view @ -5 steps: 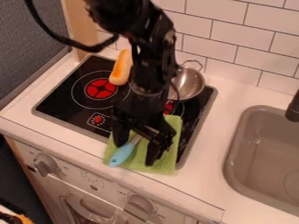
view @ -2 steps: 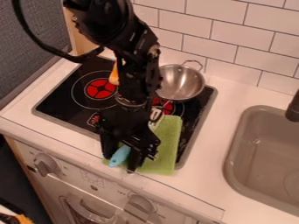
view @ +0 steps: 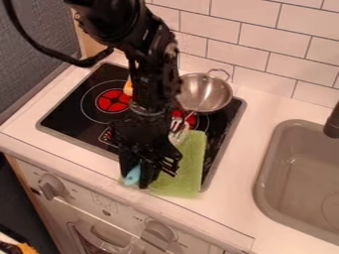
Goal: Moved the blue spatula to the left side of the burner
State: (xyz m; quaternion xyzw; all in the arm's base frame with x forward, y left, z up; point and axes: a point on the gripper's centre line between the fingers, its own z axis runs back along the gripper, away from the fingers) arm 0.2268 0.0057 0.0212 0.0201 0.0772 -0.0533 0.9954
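Spatula point(view: 133, 174) of blue colour is at the front corner of the green cloth point(view: 189, 171). Gripper point(view: 135, 182) holds it there, and the jaws stand narrow around it.

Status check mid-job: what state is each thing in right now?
Gripper: lowered at the spatula's blue end; grip unclear
Blue spatula: over the cloth, partly hidden
Green cloth: spread out, overhanging the stove's front edge
Metal pan: upright, uncovered
Orange item: mostly hidden behind the arm
Sink: uncovered
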